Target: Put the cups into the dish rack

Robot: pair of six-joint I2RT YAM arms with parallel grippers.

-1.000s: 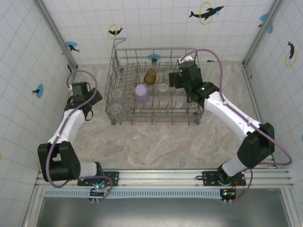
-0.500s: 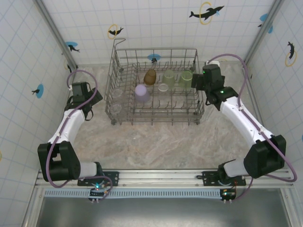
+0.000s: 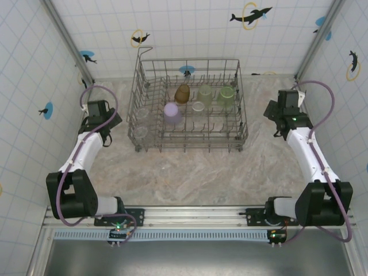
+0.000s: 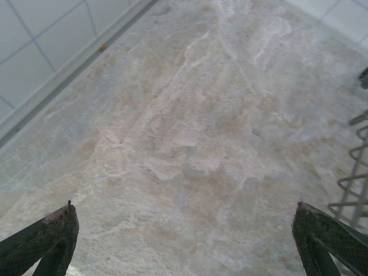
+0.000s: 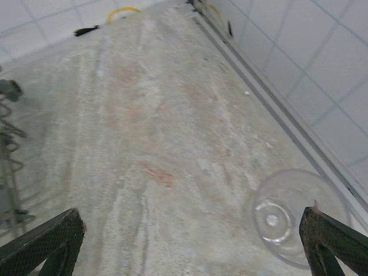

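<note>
Left gripper (image 4: 184, 221) and right gripper (image 5: 190, 224) both gape wide and empty, a clear cup (image 5: 276, 213) sitting lower right in the right wrist frame

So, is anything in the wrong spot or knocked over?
Yes, one thing: a clear cup stands alone on the table by the right wall, beside the open right claw. It is outside the dish rack, where the other cups are. Nothing looks spilled or broken.
</note>
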